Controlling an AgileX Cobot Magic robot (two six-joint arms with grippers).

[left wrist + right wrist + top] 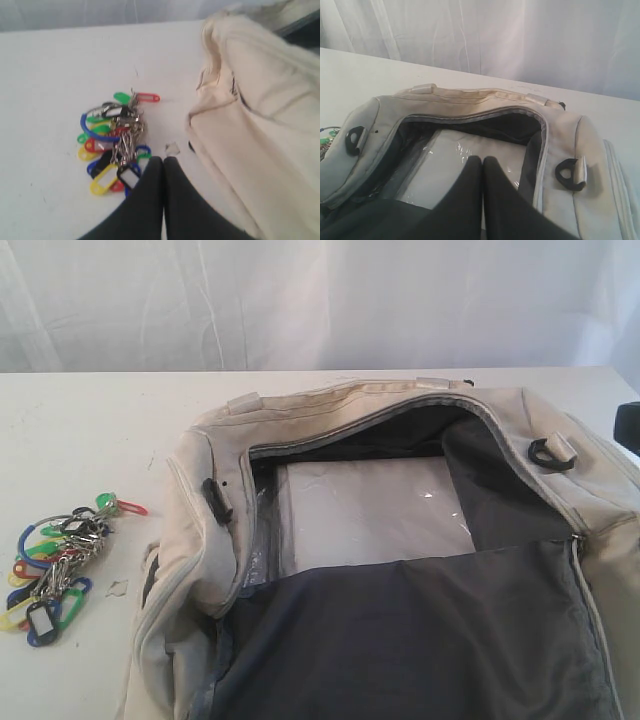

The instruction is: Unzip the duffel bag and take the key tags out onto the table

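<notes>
The cream duffel bag lies unzipped with its flap folded toward the camera, showing dark grey lining and a plastic-covered base panel. The key tags, a colourful bunch on metal rings, rest on the white table left of the bag. In the left wrist view my left gripper is shut and empty, just beside the key tags and the bag's end. My right gripper is shut and empty above the bag's opening. Neither gripper shows in the exterior view.
A white curtain hangs behind the table. A small white scrap lies on the table between the tags and the bag. Black D-rings sit on the bag's ends. A dark object shows at the right edge.
</notes>
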